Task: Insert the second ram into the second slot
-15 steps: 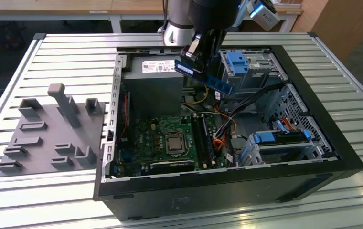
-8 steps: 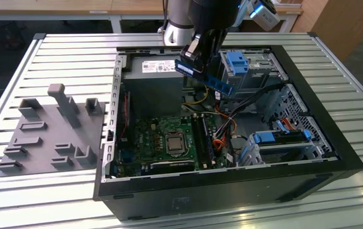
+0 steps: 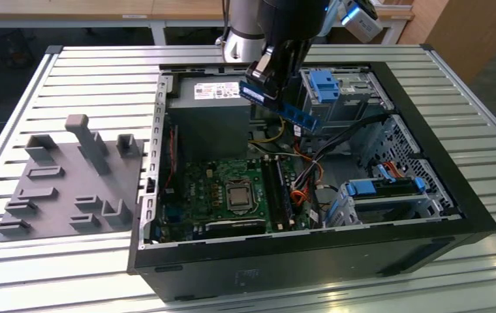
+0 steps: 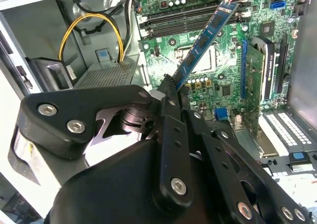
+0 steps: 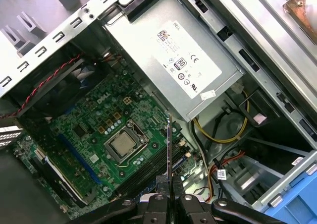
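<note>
My gripper (image 3: 263, 83) is shut on the second ram (image 3: 288, 111), a long blue circuit-board stick with dark chips. It hangs tilted in the air above the open computer case. In the second wrist view the ram (image 4: 205, 38) slants out from the gripper (image 4: 169, 86) over the green motherboard. It appears edge-on (image 5: 169, 144) in the first wrist view, clamped by the gripper (image 5: 169, 184). The dark memory slots (image 3: 279, 189) (image 4: 181, 17) (image 5: 143, 170) lie beside the processor socket, well below the stick. I cannot tell which of them is the second slot.
The case (image 3: 457, 215) lies open on a slatted table. It holds the motherboard (image 3: 204, 186), a grey power supply (image 3: 213, 107) (image 5: 173, 50), cables (image 3: 309, 186), a yellow cable loop (image 4: 91, 28) and blue drive brackets (image 3: 326, 85) (image 3: 386, 188). A grey fixture plate (image 3: 65, 176) lies at the exterior view's left.
</note>
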`<state>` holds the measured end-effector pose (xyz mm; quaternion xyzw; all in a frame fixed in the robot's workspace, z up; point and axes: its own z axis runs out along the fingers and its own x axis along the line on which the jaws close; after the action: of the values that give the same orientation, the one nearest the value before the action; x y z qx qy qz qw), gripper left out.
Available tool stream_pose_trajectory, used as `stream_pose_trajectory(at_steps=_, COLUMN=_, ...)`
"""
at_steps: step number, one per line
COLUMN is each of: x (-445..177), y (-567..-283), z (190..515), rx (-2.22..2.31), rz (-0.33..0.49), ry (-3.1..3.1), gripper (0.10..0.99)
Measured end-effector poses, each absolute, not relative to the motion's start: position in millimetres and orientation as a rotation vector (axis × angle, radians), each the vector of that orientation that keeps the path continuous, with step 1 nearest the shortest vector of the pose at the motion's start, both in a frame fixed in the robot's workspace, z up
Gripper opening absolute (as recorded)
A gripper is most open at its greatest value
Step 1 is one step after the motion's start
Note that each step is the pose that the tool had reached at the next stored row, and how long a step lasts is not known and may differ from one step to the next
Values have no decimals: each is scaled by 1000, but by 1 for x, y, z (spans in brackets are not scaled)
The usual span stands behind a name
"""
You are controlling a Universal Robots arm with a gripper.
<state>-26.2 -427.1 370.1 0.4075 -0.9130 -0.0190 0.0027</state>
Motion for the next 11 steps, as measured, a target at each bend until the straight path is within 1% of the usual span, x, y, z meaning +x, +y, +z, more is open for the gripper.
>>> stream_pose_trajectory(at_steps=11, x=-26, y=-427, z=370, rx=1246, rz=-60, ry=-2878, gripper=137)
